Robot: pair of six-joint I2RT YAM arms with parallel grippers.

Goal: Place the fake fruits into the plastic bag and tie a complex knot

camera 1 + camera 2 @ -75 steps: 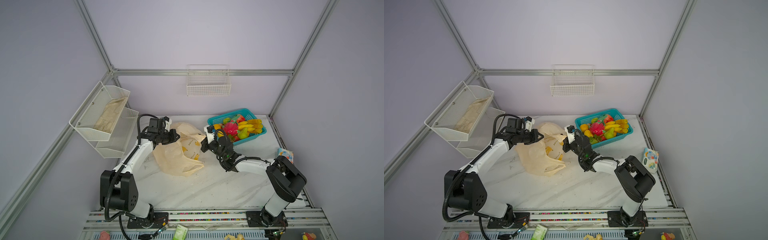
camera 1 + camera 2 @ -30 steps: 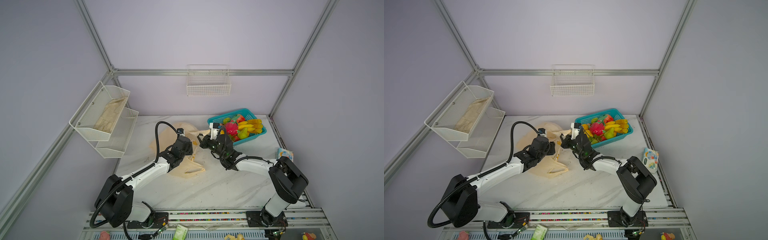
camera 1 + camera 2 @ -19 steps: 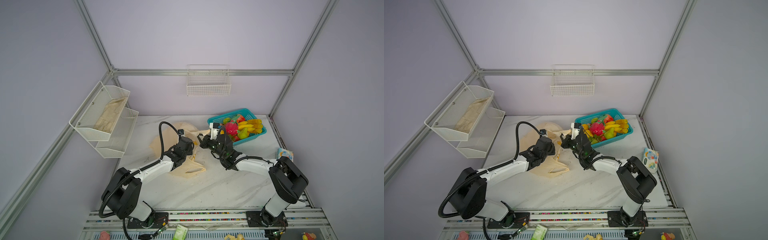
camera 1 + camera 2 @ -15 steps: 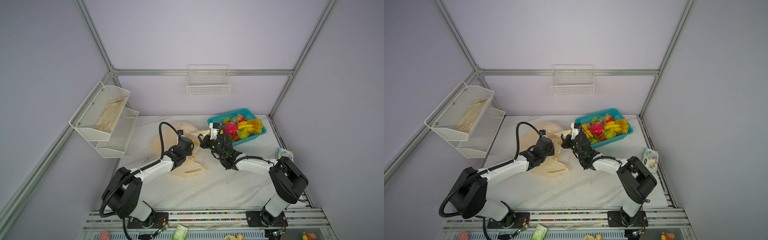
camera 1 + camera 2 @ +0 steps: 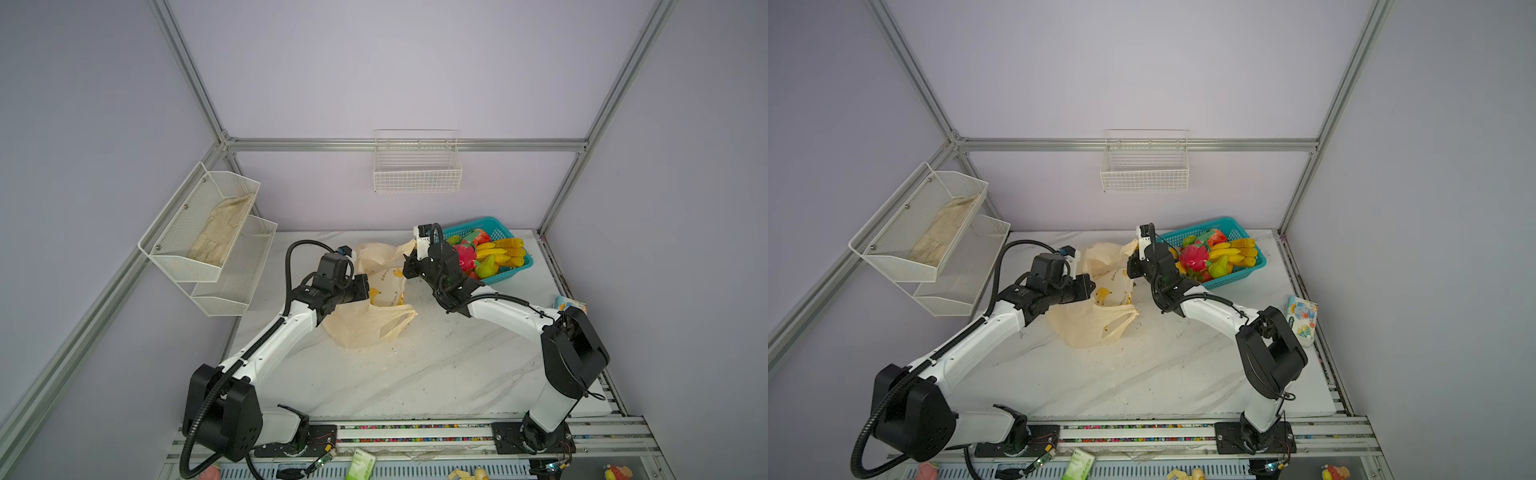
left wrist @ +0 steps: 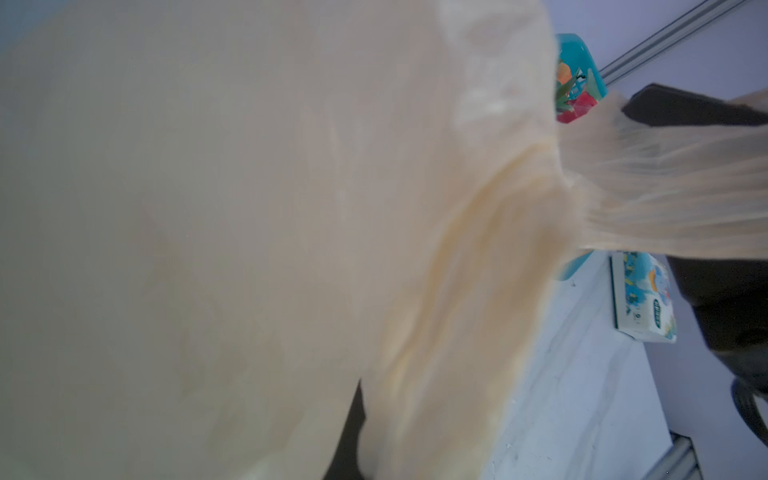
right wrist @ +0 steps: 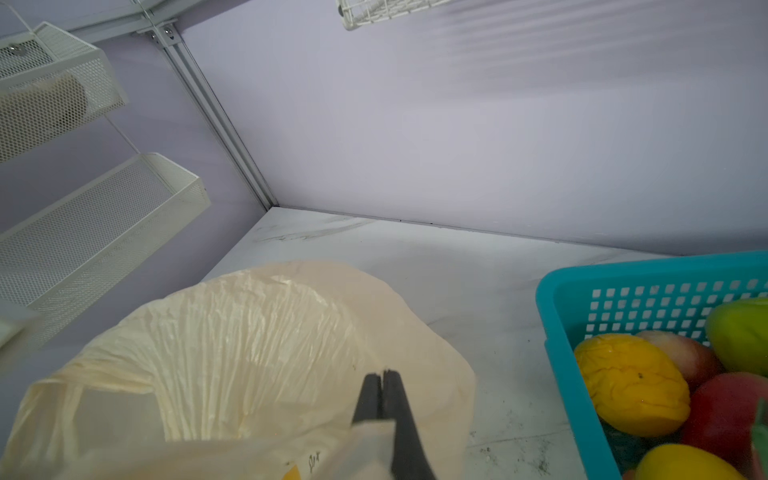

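Note:
The cream plastic bag (image 5: 374,324) (image 5: 1096,320) stands open on the marble table, banana print facing up. My left gripper (image 5: 365,286) (image 5: 1090,286) is shut at the bag's left edge; in the left wrist view the bag (image 6: 249,208) drapes over the jaws and hides all but a dark sliver of them. My right gripper (image 5: 409,266) (image 7: 382,378) is shut on the bag's (image 7: 232,345) far rim near a handle, holding it up. The fake fruits (image 5: 490,255) (image 5: 1212,255) (image 7: 631,382) are piled in the teal basket. No knot shows.
The teal mesh basket (image 5: 478,222) (image 7: 582,299) stands at the back right, just behind my right gripper. White mesh shelves (image 5: 208,232) hang on the left wall and a wire basket (image 5: 417,166) on the back wall. A printed tissue pack (image 5: 571,303) (image 6: 642,299) lies at the table's right edge.
My left arm swung from the back left down to the bag's middle and its jaws shut there. My right gripper stayed shut on the bag's rim, lifting it slightly.

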